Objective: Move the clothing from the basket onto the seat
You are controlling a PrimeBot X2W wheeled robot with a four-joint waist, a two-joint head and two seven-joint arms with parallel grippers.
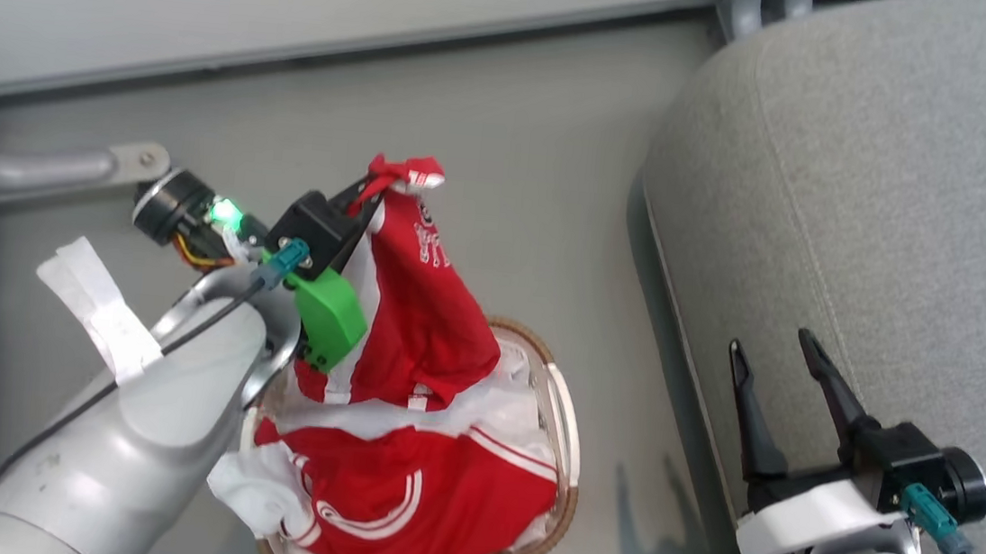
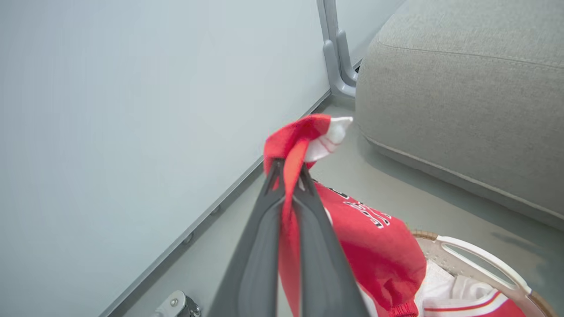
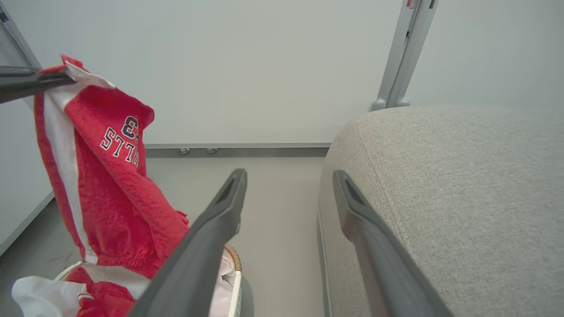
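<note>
Clothing (image 1: 421,324): one red garment with a white side stripe hangs from the left gripper (image 1: 364,192), whose fingers are clamped together on a bunched top corner; a red-and-white tuft pokes out past the tips. It hangs over the basket (image 1: 568,411), its hem at the level of the contents; contact with the pile cannot be told. The white lettering is folded, so only a "3" and a few letters can be read in the right wrist view. A second red garment (image 1: 427,497) with white stripes lies inside the basket on the white liner (image 1: 256,485). The basket's left side is partly covered by white cloth hanging over it, and its near rim is cut off by the frame edge. The right gripper (image 1: 771,345) is spread wide and empty, over the left edge of the seat (image 1: 897,216). The seat is to the right of the basket, apart from it across a strip of floor (image 1: 544,119).
</note>
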